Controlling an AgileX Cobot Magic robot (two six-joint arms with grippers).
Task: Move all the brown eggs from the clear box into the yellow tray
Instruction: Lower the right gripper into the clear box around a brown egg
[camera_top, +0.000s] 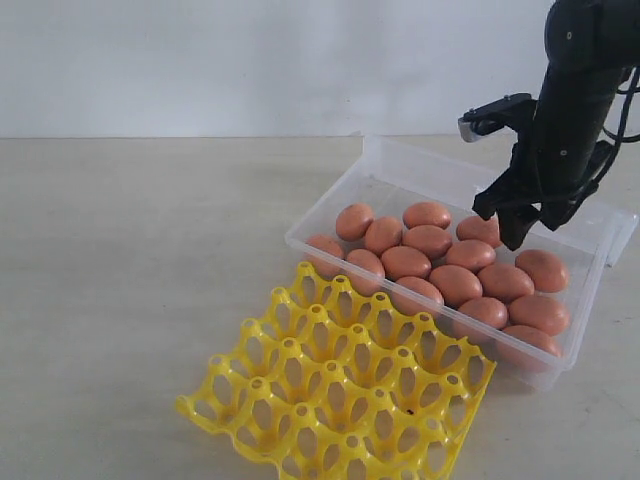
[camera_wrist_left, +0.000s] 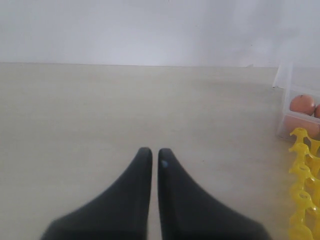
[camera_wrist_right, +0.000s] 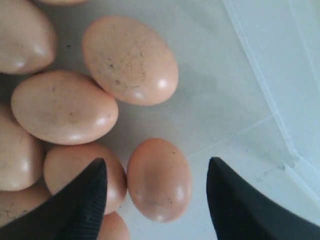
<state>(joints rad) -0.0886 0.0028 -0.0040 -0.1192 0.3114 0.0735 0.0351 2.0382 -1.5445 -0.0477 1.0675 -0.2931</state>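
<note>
The left gripper (camera_wrist_left: 155, 155) shows only in its own wrist view. Its two dark jaws are drawn together, with a thin slit between them, and it hangs over a bare stretch of the pale table (camera_top: 130, 250). The edge of the tray and a corner of the box lie off to one side of it.

In the exterior view, the yellow tray (camera_top: 300, 345) sits on the table low in the middle, with its grid of round cups and raised pegs facing up. Its far right corner lies just beside the front wall of the clear box (camera_top: 420, 170), though I cannot tell whether the two touch.

The box stands to the right of the tray and further back, set at an angle. The brown eggs (camera_top: 455, 285), more than a dozen, are packed close on its floor, many touching. Every egg in view lies in the box.

Over the right end of the box, the black right arm reaches down. The right gripper (camera_wrist_right: 156, 161) hangs above the eggs with its jaws partly open, gripping nothing. In the right wrist view one egg (camera_wrist_right: 159, 185) lies on the box floor between the two jaws and touches neither.
</note>
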